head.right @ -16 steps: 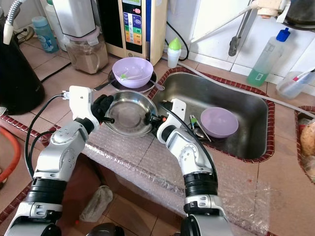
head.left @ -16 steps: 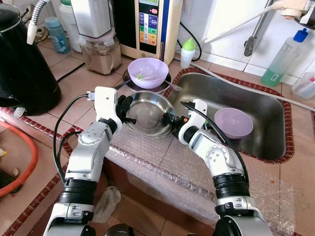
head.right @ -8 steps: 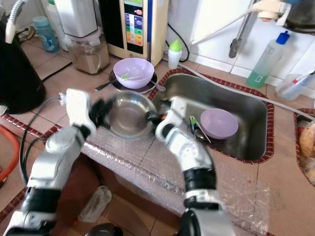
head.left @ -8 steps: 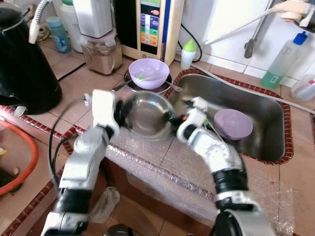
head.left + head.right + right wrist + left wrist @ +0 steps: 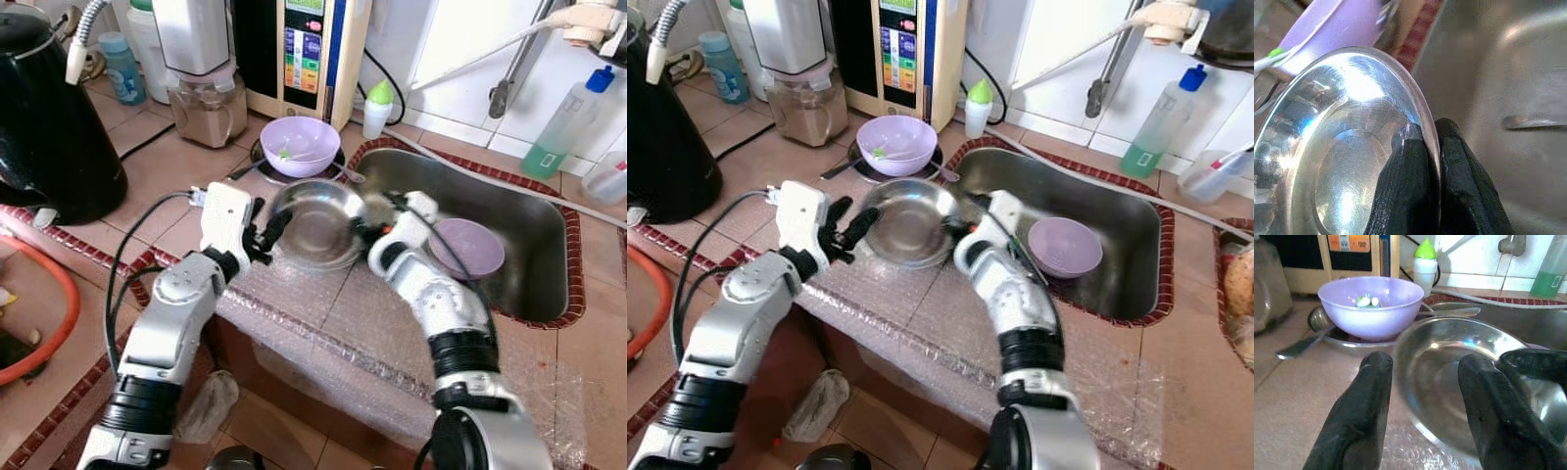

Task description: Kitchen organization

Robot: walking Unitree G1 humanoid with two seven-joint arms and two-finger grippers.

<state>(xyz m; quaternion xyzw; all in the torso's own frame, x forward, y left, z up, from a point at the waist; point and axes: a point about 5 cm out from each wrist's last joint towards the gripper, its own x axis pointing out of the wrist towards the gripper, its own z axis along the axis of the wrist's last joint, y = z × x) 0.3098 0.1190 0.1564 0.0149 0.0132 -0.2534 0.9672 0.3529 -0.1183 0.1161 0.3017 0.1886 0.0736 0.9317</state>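
Pinching steel bowl (image 5: 318,221) rim (near sink edge), right gripper (image 5: 1426,142) clamped tight; left gripper (image 5: 1422,377) spread wide, touching nothing.

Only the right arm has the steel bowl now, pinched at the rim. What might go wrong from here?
1. The right gripper clamps just the thin rim of the steel bowl, so the bowl may pivot or slip out.
2. The left gripper stands open beside the bowl and a swing may knock it.
3. The purple bowl on the counter and the sink edge sit close, so a dropped bowl may hit either.
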